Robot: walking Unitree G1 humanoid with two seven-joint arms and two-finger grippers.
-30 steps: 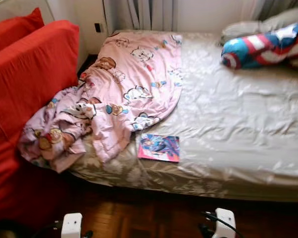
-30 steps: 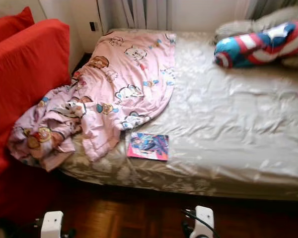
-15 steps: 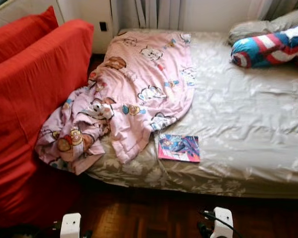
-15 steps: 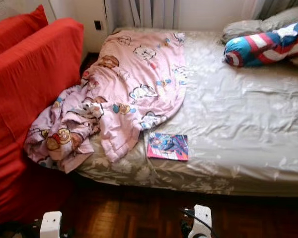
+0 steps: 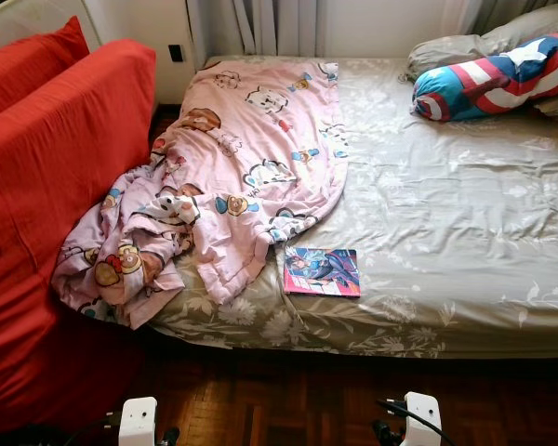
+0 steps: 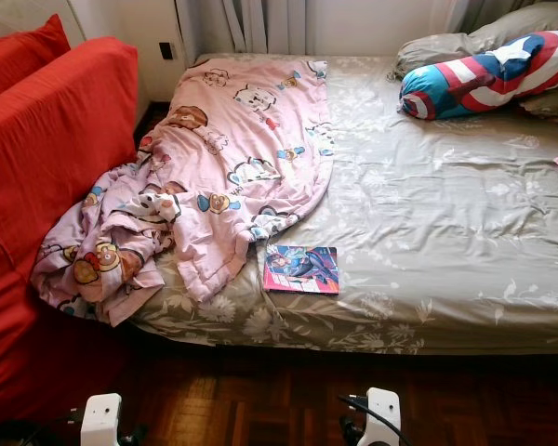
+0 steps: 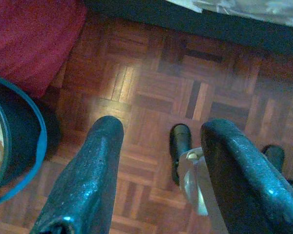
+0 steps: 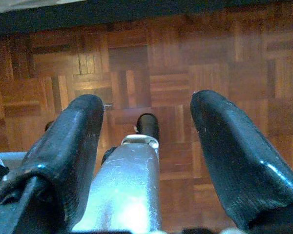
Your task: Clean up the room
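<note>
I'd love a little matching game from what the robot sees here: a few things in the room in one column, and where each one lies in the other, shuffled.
Things:
1. blanket
2. book
3. striped cushion
4. red sofa

Places:
A. near the bed's front edge, just beside the blanket's tip
B. at the far right of the bed, by the grey pillow
C. left of the bed, standing against it
D. spread over the bed's left part, bunched up at the sofa

Pairs: 1-D, 2-A, 3-B, 4-C
</note>
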